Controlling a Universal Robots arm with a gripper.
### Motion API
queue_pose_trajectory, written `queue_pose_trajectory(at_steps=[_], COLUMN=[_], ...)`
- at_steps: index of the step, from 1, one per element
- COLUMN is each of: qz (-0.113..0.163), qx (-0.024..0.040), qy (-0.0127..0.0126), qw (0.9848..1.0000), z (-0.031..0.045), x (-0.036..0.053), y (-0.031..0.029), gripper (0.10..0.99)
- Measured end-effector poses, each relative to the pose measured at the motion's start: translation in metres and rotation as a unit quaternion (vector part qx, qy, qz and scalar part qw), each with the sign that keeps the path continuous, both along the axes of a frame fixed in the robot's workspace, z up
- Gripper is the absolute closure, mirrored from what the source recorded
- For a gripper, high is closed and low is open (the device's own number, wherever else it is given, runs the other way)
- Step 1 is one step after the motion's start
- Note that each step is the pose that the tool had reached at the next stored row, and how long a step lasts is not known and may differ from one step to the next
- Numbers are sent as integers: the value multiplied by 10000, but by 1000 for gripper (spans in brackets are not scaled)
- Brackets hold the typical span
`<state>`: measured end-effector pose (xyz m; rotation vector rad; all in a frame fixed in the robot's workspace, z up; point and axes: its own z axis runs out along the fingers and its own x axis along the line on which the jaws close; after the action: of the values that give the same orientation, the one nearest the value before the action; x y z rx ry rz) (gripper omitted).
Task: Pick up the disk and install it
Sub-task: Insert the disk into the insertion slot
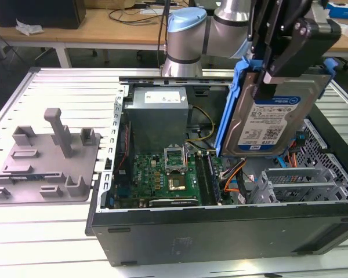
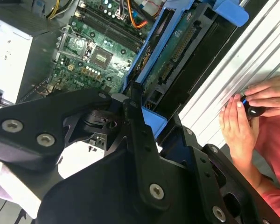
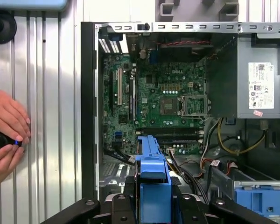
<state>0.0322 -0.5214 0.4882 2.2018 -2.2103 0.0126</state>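
Black fingers (image 2: 139, 126) of the one gripper (image 1: 268, 78) sit closest in both wrist views, clamped together on the top end of the one disk (image 1: 272, 119), with its blue frame (image 3: 151, 179) pinched between them. In the exterior view the disk hangs upright and slightly tilted, label facing the camera, clear of everything below it and above the end of the open computer case (image 1: 220, 229) on the exterior view's right. In the second wrist view its green underside (image 2: 177, 53) shows. Directly under it lie one metal drive cage (image 1: 301, 179) and a tangle of orange cables (image 1: 236, 174), which stand between the disk and the case floor. Further along the case floor is one green circuit board (image 3: 168, 98), and past that one grey power box (image 3: 263, 79) with a white sticker, from which yellow wires (image 3: 233, 140) loop. The single arm (image 1: 188, 35) rises behind the case at the far edge of the slatted metal table (image 1: 58, 231) that carries it all. Towards the table's edge on the exterior view's left lies one grey plastic fixture (image 1: 46, 156) with an upright post, well apart from the case. A person's two hands (image 3: 4, 135) rest over the table slats just outside the case wall, holding one small dark device (image 2: 253, 111) with a blue light and not touching the case. Wooden benches (image 1: 104, 29) stand beyond the table.
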Motion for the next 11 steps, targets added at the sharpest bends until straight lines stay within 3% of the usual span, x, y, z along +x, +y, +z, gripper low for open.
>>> queue_pose_trajectory(at_steps=[5, 11], qz=[0, 0], qx=[-1, 0], qy=[0, 0], qw=[10000, 10000], z=[0, -1], x=[140, 383], y=[-48, -95], gripper=[722, 722])
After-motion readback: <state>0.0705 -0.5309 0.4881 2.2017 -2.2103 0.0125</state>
